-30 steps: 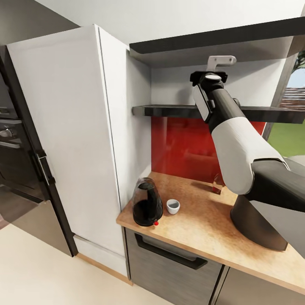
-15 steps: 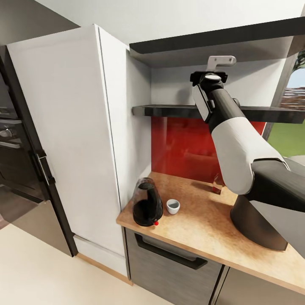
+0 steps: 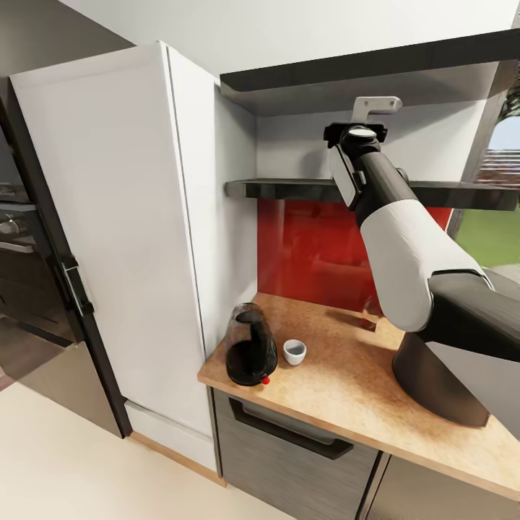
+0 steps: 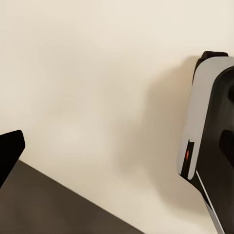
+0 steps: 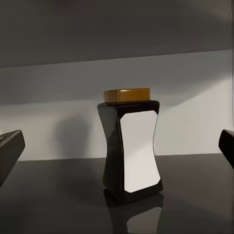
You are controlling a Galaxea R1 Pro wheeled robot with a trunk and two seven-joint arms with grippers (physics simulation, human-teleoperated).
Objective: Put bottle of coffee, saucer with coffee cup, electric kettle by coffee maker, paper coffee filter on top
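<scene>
Right gripper (image 5: 117,146) faces the coffee bottle (image 5: 130,146) on the dark shelf (image 5: 58,195).
Jaws wide, fingertips at the frame's left and right edges; the bottle stands centred between them but beyond, untouched, upright, long axis vertical, white label forward, gold lid (image 5: 126,94) up.

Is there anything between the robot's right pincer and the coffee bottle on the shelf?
Nothing visible. In the right wrist view the coffee bottle stands alone on the dark shelf, straight ahead between the open fingertips, untouched.

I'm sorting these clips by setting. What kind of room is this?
Most likely a home kitchen: a wooden countertop with an electric kettle and cup, a red backsplash, and a wall shelf.
</scene>
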